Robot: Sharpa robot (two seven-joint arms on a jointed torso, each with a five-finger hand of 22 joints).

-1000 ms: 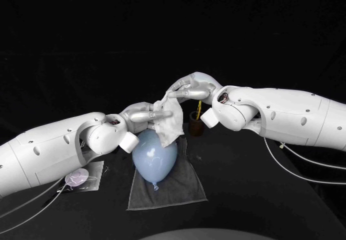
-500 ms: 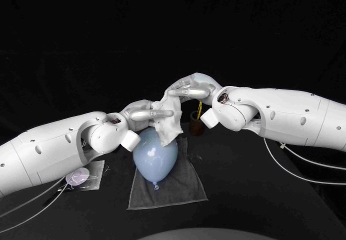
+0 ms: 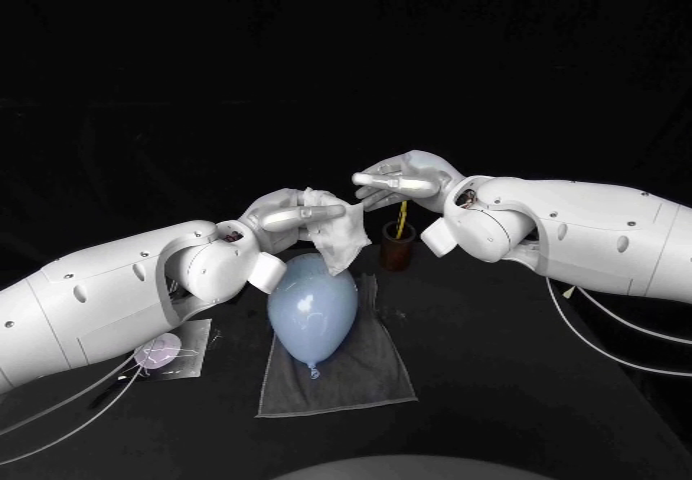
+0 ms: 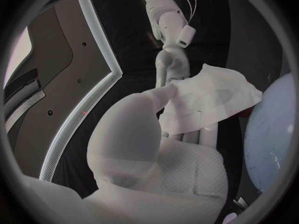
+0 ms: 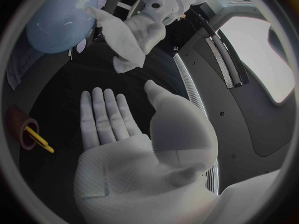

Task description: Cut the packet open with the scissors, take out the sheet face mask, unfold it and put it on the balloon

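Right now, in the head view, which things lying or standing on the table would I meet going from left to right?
packet → balloon → cup

balloon (image 3: 312,310): smooth, faintly glossy skin
sheet face mask (image 3: 339,237): thin, limp white cloth, matt
towel (image 3: 353,380): grey cloth, matt
left arm (image 3: 101,300): glossy white plastic shell

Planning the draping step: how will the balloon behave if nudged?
Likely light and quick to roll: the balloon is smooth, rounded and lies loose on the grey towel. The towel may slow it somewhat. Tapered, it would probably swing round, not roll straight.
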